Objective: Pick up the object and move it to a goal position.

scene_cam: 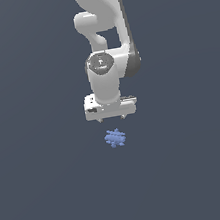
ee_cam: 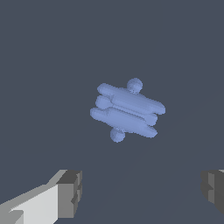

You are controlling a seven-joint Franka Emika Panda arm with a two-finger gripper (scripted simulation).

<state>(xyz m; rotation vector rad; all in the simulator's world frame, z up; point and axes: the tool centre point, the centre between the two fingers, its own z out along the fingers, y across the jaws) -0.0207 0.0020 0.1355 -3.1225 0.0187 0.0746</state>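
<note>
- A white Franka arm (scene_cam: 104,37) points its gripper (scene_cam: 112,117) straight down over a plain dark grey floor (scene_cam: 45,194), with the object (scene_cam: 115,138), a small periwinkle-blue lump, lying just ahead of the fingertips in the exterior view and apart from them.
- The wrist view shows the two grey finger pads (ee_cam: 70,193) spread wide with nothing between them; the object (ee_cam: 127,109) sits on the floor beyond the gap, untouched.
- Up close, the lump reads as a bundle of three or so rounded bars lying side by side, with small knobs poking out at either flank.
- It looks rigid and probably light, being narrower than the gripper's body; the smooth rounded surfaces could let it slip or roll under an off-centre squeeze.
- The best hold appears to be across the short width of the bundle, pads pressing on the long outer bars near their middle, clear of the protruding knobs.
- The bars lie at a slant to the line between the pads, so a wrist turn may be needed before descending.
- No goal marker is visible in either view.
</note>
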